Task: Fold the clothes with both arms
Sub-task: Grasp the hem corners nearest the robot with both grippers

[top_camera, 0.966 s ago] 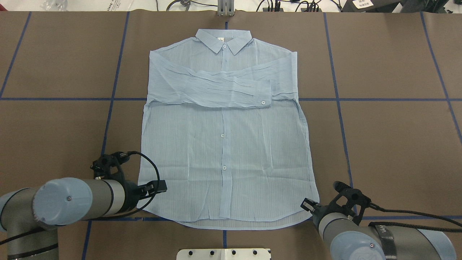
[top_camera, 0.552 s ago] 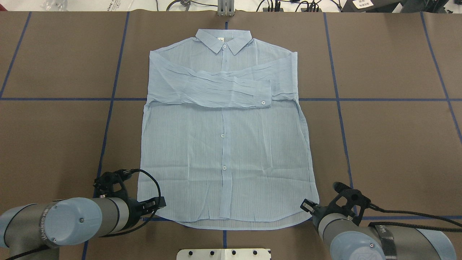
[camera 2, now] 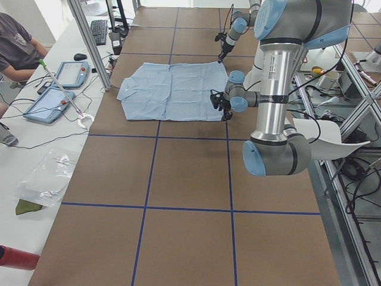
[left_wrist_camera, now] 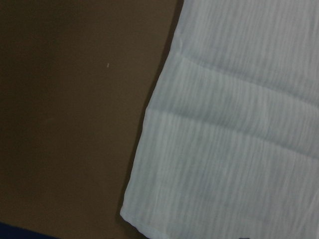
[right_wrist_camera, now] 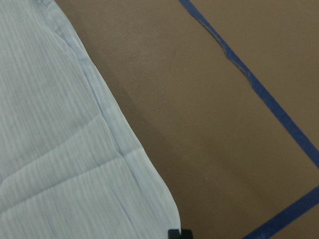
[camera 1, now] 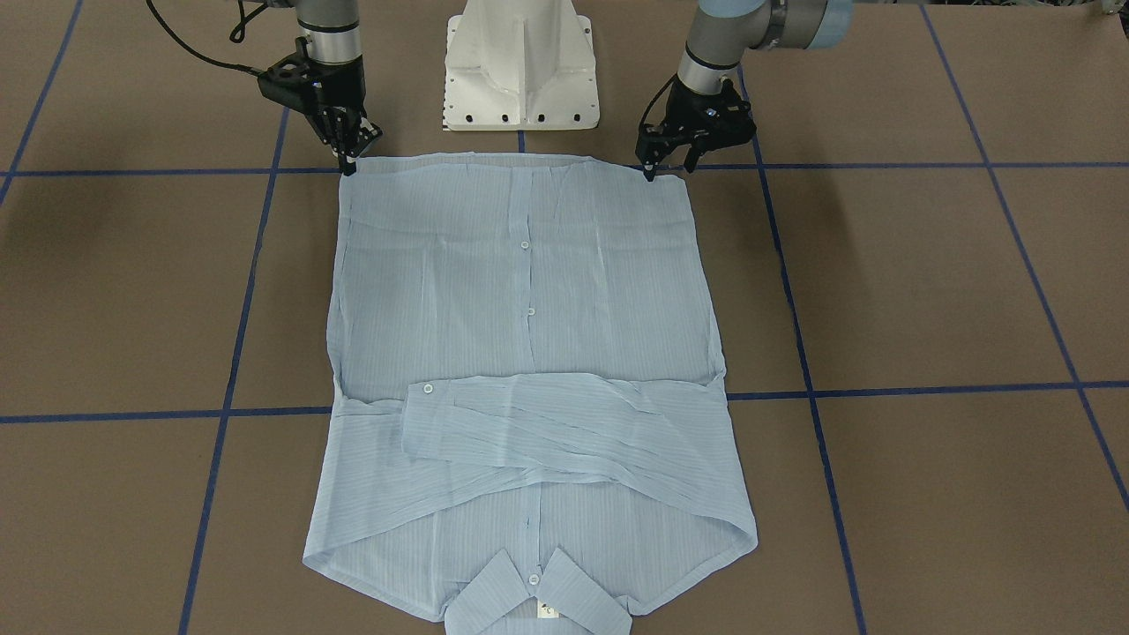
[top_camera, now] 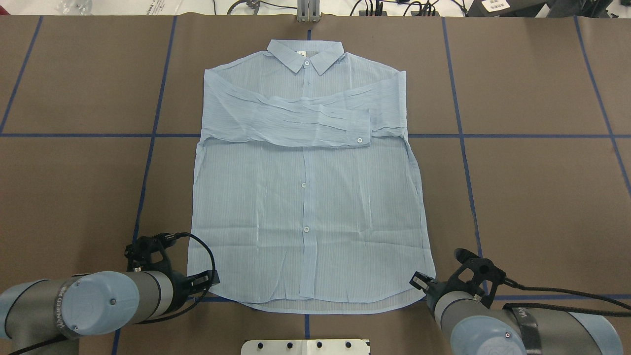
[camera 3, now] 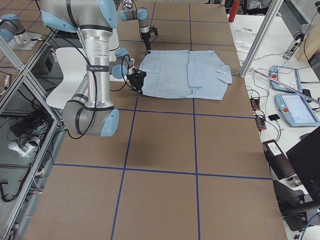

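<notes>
The light blue shirt [top_camera: 305, 197] lies flat and buttoned on the brown table, collar at the far side, with both sleeves folded across the chest. It also shows in the front-facing view [camera 1: 520, 291]. My left gripper [top_camera: 204, 281] is low at the hem's left corner, and its fingers look open in the front-facing view [camera 1: 669, 169]. The left wrist view shows that corner [left_wrist_camera: 149, 219] lying flat, not held. My right gripper [top_camera: 419, 282] is at the hem's right corner and is shut. That corner [right_wrist_camera: 164, 199] also lies flat.
The white pedestal base [camera 1: 520, 70] stands just behind the hem, between the arms. Blue tape lines [top_camera: 148, 162] cross the table. A metal post [top_camera: 308, 12] stands beyond the collar. An operator [camera 2: 18, 47] and tablets [camera 2: 59, 89] are past the far edge.
My left gripper has moved back along the shirt's left edge, toward the robot, down to the hem corner. The right gripper and the shirt have not moved.
</notes>
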Motion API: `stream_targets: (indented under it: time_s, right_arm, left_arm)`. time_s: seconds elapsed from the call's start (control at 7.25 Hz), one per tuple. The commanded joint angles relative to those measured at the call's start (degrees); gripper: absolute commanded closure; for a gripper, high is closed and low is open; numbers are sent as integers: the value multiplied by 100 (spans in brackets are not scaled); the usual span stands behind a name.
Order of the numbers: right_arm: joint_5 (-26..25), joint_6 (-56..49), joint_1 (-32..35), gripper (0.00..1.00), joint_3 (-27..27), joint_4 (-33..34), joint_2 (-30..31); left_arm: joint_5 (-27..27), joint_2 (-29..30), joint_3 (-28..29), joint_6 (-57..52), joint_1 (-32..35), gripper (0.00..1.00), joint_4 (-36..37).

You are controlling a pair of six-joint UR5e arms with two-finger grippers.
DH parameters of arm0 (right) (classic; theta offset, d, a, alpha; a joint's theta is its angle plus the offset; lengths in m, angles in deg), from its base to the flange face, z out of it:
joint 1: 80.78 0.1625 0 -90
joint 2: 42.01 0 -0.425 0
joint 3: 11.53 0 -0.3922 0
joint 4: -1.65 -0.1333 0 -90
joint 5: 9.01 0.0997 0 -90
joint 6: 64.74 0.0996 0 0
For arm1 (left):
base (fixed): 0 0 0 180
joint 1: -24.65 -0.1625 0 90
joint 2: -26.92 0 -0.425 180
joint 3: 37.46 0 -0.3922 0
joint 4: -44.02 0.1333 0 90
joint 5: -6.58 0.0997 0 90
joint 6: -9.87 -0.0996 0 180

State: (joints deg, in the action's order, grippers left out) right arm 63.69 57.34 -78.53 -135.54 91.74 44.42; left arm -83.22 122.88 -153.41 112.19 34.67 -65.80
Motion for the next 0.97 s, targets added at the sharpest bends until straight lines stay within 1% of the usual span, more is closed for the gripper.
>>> stream_targets:
  time_s: [0.0,0.14,0.28,0.41,0.55,0.83]
  right_arm:
    - [8,0,3,100,0,0,6]
    - [-1,0,3,100,0,0,6]
    - [-1,0,3,100,0,0,6]
    - [-1,0,12,100,0,0,6]
    - [-1,0,12,100,0,0,6]
    - [8,0,3,100,35,0,15]
  left_arm:
    - [7,-25,89,7,0,36,13]
    - [7,-25,90,7,8,47,13]
    - [7,-34,81,7,35,76,13]
    - [7,-51,12,-2,87,100,22]
    - [7,-51,-85,-2,88,100,57]
    - [7,-51,-86,7,96,100,66]
